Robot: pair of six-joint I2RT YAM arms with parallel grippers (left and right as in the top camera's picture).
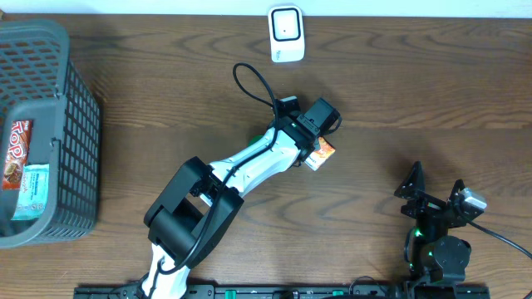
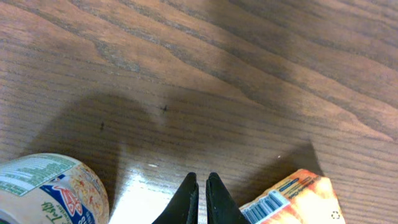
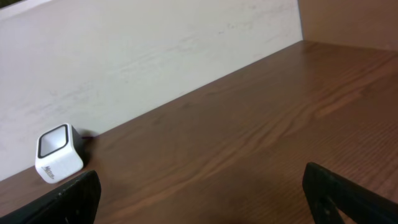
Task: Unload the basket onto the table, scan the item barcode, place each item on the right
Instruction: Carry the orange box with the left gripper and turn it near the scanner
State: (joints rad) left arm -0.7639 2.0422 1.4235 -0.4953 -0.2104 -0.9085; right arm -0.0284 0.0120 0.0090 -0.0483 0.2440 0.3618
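At the middle of the brown wood-grain table, the left gripper points down at the boards with its two black fingers pressed together, only a hairline between them and nothing caught there. The white left arm stretches in from the near edge to reach that spot.

Just to the right of those closed fingers in the wrist view lies the task's thing, the small orange cardboard box, flat on the table with its black-and-white barcode facing up on the end nearest the fingers. Whether the fingers brush its edge, I cannot tell. On the other side of the fingers stands a round printed cup with a cream, red and green label, mostly tucked under the arm in the overhead view.

Up against the far edge, a little right of centre, sits the small white boxy scanner with a dark window, well apart from the box.

Down near the near right corner the right gripper hangs above bare wood, jaws spread wide, holding nothing.

Along the left edge stands the grey plastic mesh basket, with a red-brown snack packet and a pale teal packet inside.
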